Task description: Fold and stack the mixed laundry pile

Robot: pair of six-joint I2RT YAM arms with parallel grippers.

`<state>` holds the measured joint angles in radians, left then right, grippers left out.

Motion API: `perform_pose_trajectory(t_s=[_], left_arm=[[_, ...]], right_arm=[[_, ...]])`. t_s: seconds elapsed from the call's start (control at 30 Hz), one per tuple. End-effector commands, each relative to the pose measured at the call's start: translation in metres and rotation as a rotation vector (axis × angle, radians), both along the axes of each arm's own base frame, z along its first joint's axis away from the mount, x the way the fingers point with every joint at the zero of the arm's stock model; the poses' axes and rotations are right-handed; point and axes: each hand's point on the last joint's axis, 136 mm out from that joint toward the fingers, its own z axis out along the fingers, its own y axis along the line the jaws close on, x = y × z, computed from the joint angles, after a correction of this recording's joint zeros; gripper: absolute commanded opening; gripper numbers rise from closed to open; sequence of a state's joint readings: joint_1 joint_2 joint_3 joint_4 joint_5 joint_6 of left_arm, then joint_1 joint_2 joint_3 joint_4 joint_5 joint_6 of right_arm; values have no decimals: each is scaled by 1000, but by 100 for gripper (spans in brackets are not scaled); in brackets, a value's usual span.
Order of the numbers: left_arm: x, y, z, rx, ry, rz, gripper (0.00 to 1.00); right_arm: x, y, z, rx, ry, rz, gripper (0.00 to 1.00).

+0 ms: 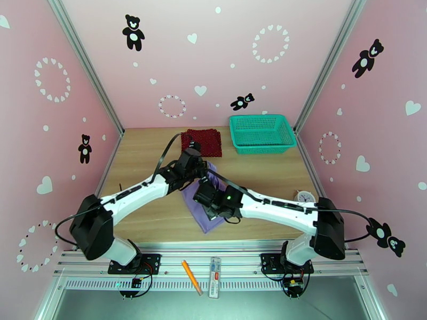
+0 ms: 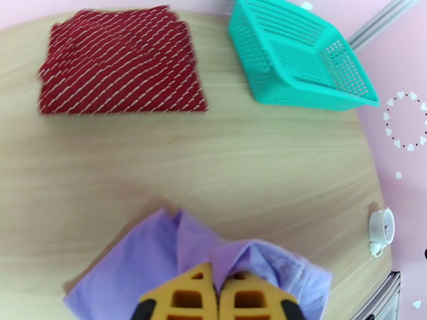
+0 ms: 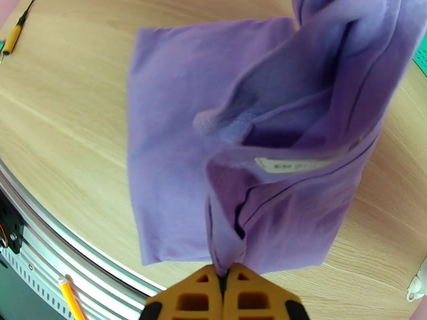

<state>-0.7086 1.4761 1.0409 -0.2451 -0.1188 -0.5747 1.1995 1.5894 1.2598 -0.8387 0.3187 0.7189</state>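
As left gripper [image 2: 218, 281] and right gripper [image 3: 224, 276] pinch T-shirt [image 3: 171, 156], half-hidden overhead

I'm driving a purpose-built robot test cell, a lab booth rather than anyone's home. Pink printed walls [image 1: 213, 60] with bear decals [image 1: 133, 32] and hearts close it in on three sides, framed by bare aluminium posts [image 1: 85, 65] (a stage set, really). Ahead of my left fingers [image 2: 165, 301] a pale wood worktop [image 2: 240, 156] runs to a teal basket [image 2: 299, 54], with a small white clock [image 2: 381, 228] off to their right. Back behind my right fingers [image 3: 165, 304] a slotted metal rail [image 3: 64, 236] edges the worktop, with a pencil [image 3: 72, 300] by it.
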Motion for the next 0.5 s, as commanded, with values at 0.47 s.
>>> perform_pose_trajectory(t_s=[0.47], left_arm=[[-38, 69, -100, 140, 138, 220, 0]], right_arm=[[-26, 37, -46, -138, 41, 91, 0]])
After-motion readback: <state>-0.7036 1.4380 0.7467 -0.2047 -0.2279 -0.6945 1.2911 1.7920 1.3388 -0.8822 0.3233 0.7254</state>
